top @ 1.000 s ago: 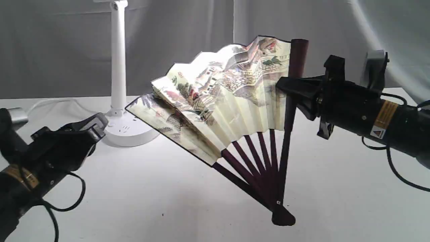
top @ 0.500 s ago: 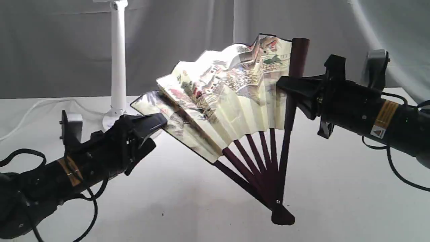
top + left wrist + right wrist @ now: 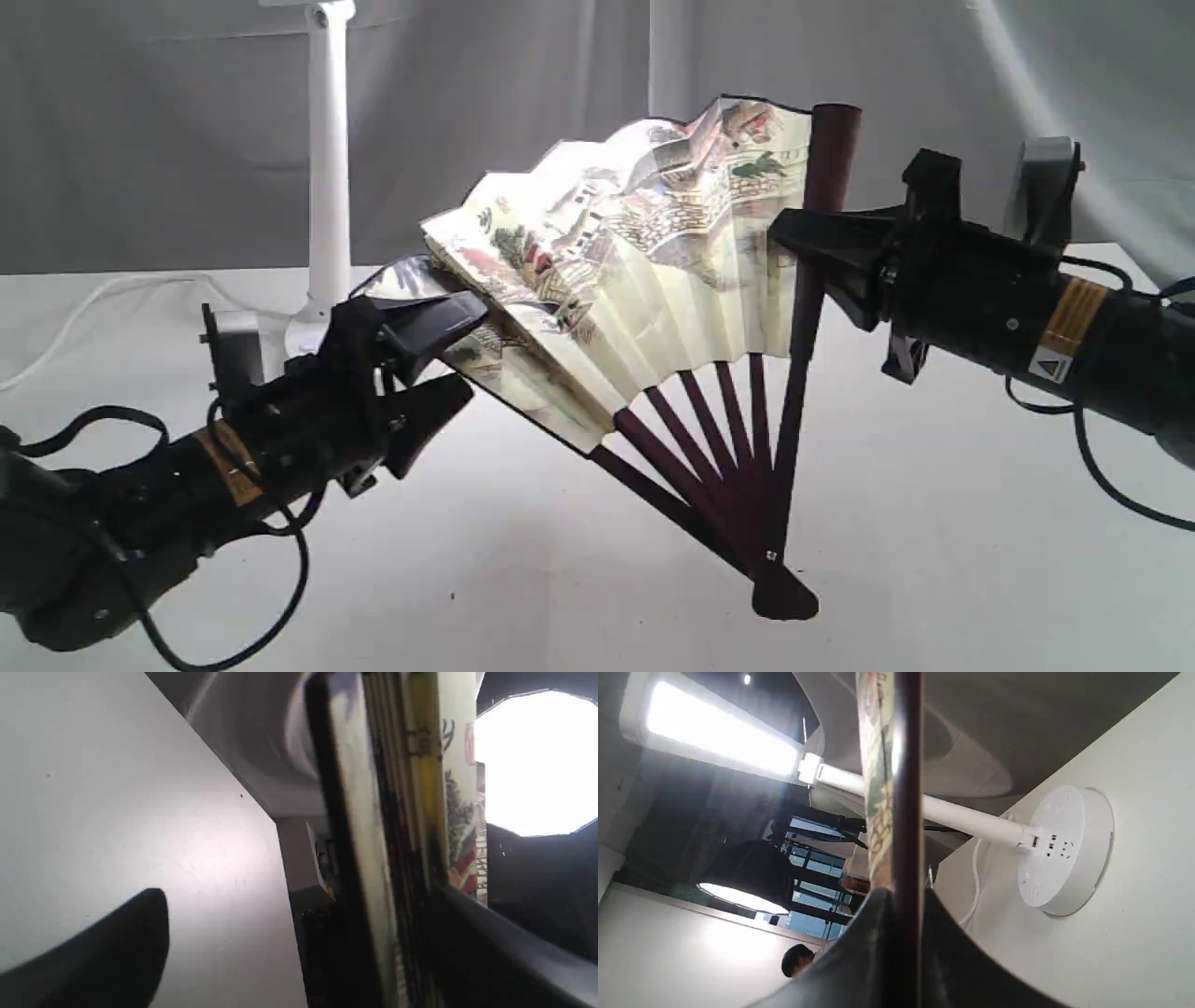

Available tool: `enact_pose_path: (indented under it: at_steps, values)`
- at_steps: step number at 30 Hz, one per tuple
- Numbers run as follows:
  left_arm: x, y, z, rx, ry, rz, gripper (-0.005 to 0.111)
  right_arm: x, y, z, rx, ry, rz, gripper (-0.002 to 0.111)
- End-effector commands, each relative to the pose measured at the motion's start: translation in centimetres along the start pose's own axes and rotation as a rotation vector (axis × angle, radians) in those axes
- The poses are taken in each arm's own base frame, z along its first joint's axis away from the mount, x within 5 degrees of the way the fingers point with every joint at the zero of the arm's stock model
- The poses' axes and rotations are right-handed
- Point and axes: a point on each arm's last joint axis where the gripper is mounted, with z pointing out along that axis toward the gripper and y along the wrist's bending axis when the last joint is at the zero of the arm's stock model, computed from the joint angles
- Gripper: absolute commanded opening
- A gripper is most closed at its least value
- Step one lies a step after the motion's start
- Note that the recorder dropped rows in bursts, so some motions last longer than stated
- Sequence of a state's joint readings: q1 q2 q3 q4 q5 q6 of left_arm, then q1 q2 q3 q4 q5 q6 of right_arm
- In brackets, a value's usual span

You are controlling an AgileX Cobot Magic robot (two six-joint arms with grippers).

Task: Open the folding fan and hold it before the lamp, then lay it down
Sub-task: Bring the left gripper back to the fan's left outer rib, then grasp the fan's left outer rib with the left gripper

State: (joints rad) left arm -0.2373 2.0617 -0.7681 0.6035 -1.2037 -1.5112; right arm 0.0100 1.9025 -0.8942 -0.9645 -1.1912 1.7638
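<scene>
The left gripper [image 3: 471, 353] is spread, one finger on each side of the stacked lower-left pleats of the folding fan [image 3: 653, 280], with one finger close against them. The right gripper [image 3: 792, 245] is pinched tight on the fan's upright maroon guard stick [image 3: 826, 159]. There is one fan, partly unfurled, its pivot resting on the white table [image 3: 560, 597]. One white desk lamp [image 3: 329, 187] stands behind on the left, its head lit.

Open table [image 3: 560, 607] lies before the folding fan [image 3: 635, 271]; the lamp [image 3: 329, 168] stands behind.
</scene>
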Motion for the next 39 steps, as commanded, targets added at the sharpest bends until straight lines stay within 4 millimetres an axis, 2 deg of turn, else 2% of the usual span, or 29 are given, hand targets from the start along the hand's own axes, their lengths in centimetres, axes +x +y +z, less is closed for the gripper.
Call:
enact_pose_path:
  at_steps: [1,4,8,12,15,20,26,33,36,39]
  values:
    - [1.1,-0.8,1.1,0.031,-0.053,-0.020,0.075,-0.2,0.6,-0.1,-0.040,-0.024,0.000,0.000]
    - [1.0,-1.2,1.5,0.043,-0.089,-0.020,0.075,-0.2,0.6,-0.1,-0.039,-0.018,-0.002,0.000]
    - [0.9,-2.0,2.3,0.084,-0.048,0.006,0.071,-0.1,0.6,-0.1,-0.038,-0.016,-0.001,0.000]
    - [0.7,-2.6,2.9,0.110,-0.029,0.028,0.058,-0.1,0.6,-0.1,-0.038,-0.012,-0.003,0.000]
    - [0.7,-2.0,3.0,0.041,-0.025,0.027,0.047,0.0,0.6,-0.1,-0.036,-0.005,-0.005,0.000]
    - [1.0,-1.8,3.0,0.021,0.008,0.033,0.027,0.0,0.6,-0.1,-0.036,-0.005,0.001,0.000]
    - [1.2,-1.8,3.0,0.022,0.031,0.022,0.015,0.0,0.6,-0.1,-0.036,-0.005,0.001,0.000]
    - [1.3,-1.8,3.0,0.022,0.035,0.021,0.016,-0.8,0.7,-0.1,-0.053,-0.088,0.033,0.000]
    - [1.3,-1.8,3.0,0.022,0.035,0.021,0.027,-0.9,0.8,-0.1,-0.056,-0.102,0.039,0.000]
    - [1.3,-1.8,3.0,0.022,0.035,0.024,0.047,-0.9,0.8,-0.1,-0.056,-0.102,0.039,0.000]
